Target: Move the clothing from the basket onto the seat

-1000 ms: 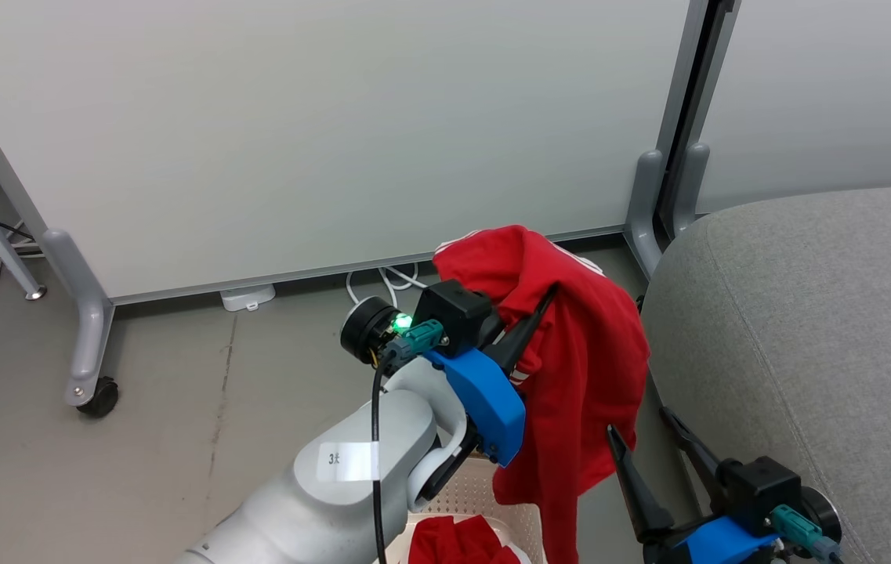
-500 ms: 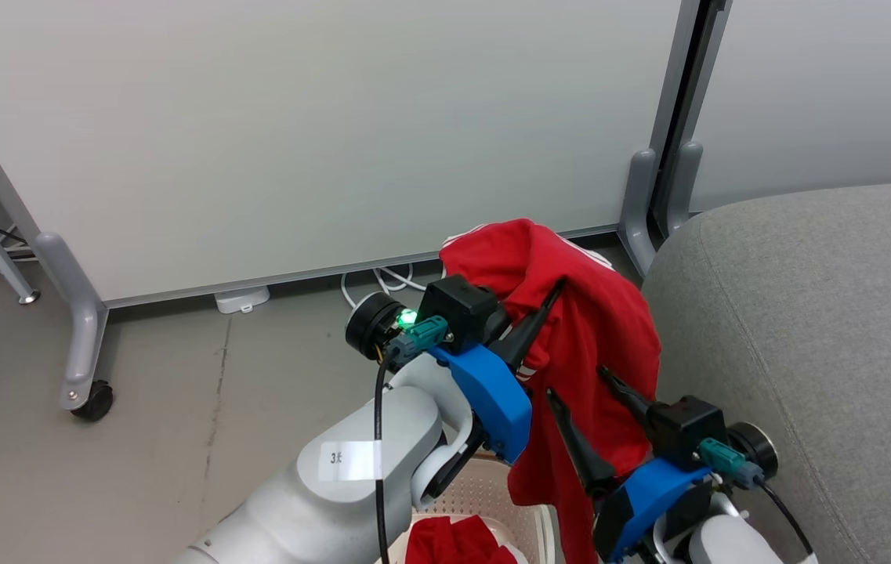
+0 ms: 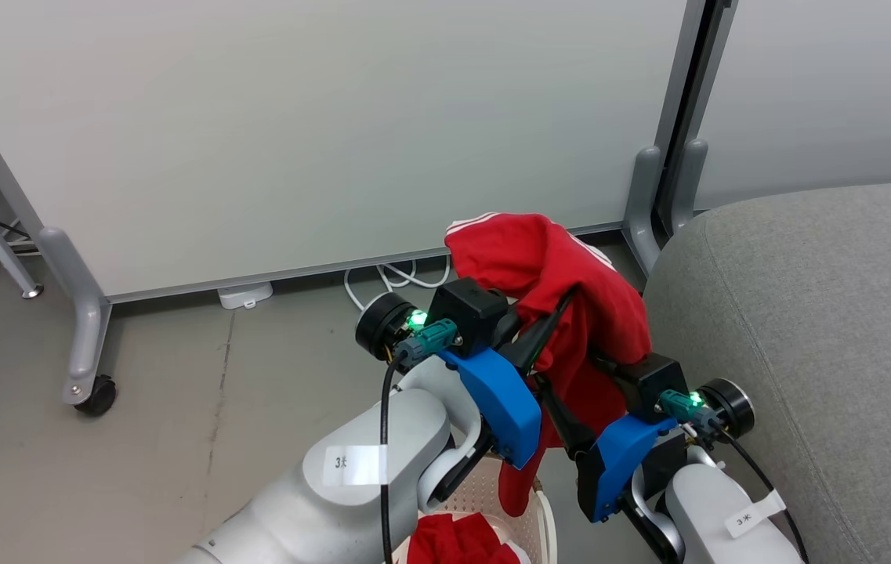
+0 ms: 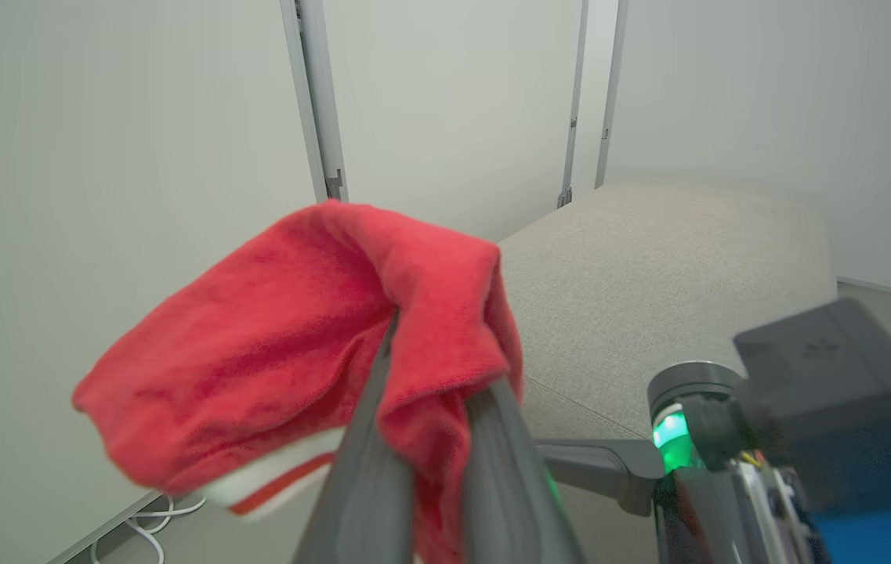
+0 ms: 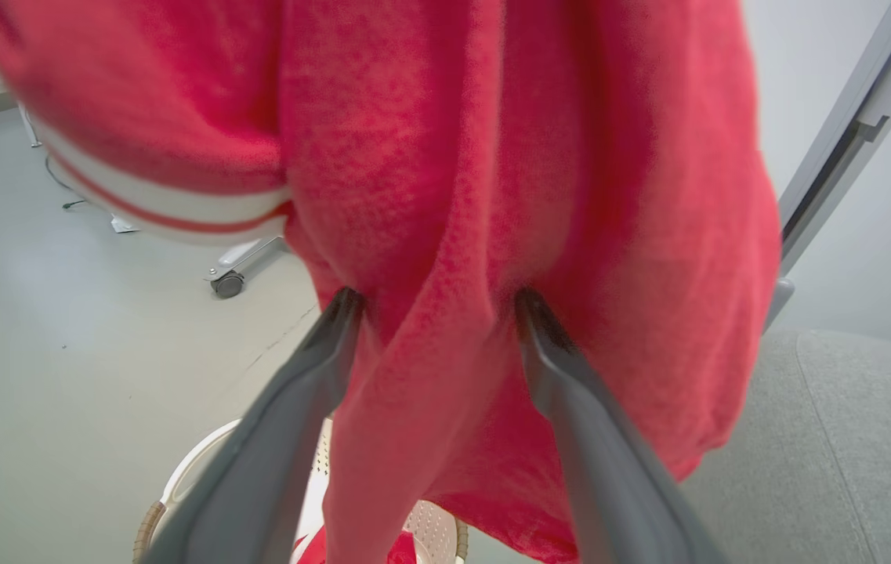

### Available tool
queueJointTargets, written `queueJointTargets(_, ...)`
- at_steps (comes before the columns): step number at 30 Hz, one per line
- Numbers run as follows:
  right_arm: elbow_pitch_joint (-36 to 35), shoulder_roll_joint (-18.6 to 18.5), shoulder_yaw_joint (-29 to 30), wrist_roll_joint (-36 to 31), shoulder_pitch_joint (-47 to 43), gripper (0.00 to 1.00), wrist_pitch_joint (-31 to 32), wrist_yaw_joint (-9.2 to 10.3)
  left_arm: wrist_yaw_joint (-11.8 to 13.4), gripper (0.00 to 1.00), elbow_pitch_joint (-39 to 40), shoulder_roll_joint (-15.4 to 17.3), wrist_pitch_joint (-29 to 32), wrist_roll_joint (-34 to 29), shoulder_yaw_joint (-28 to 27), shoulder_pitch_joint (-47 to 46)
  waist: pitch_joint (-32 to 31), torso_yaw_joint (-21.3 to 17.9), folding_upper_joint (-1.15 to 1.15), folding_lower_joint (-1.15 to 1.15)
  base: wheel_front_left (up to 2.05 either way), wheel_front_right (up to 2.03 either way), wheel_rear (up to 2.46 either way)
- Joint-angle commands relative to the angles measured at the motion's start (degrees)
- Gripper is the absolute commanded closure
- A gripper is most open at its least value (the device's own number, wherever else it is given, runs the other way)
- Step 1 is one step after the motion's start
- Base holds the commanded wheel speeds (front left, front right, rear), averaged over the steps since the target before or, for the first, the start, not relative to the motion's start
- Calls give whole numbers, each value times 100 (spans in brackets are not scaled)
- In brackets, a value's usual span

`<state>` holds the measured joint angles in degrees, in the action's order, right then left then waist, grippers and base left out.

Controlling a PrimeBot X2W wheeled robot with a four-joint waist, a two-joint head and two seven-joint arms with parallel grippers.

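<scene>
The left tool (image 4: 437, 356) clenched the clothing (image 3: 539, 251) above the basket (image 5: 179, 486), the right tool (image 5: 437, 298) gaped around it; the carry likely needed a swing right onto the seat (image 3: 805, 313).

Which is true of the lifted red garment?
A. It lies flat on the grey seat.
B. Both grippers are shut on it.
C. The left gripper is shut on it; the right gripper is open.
C: the left gripper pinches a fold of the red garment, while the right gripper stands open around the hanging cloth.
</scene>
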<state>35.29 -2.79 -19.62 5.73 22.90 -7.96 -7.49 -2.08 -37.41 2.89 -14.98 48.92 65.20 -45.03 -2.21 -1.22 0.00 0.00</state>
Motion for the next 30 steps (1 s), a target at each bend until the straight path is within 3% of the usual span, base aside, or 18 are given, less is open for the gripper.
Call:
queueJointTargets(1,136,-19,-78,59,149,0,-88,-1,-17,100,16,-1,-31,40,0,-98,-2,4,0,0,0,0,0)
queueJointTargets(5,363,-19,-192,158,324,0,-175,-1,-22,100,38,-1,-30,50,26,-94,-14,0,0,0,0,0,0)
queueJointTargets(6,403,-19,-216,184,355,13,-189,-1,-22,100,45,-2,-30,51,31,-94,-17,-3,0,0,0,0,0)
queueJointTargets(7,441,-19,-252,197,386,82,-217,-1,-22,100,48,-1,-30,54,32,-94,-20,-5,0,0,0,0,0)
queueJointTargets(8,472,-19,-289,207,412,100,-233,-1,-23,100,52,-1,-30,53,31,-91,-25,-9,0,0,0,0,0)
queueJointTargets(30,627,-19,-332,272,388,100,-403,-1,-27,100,-72,-1,-30,-14,-75,16,-65,-93,0,0,0,0,0)
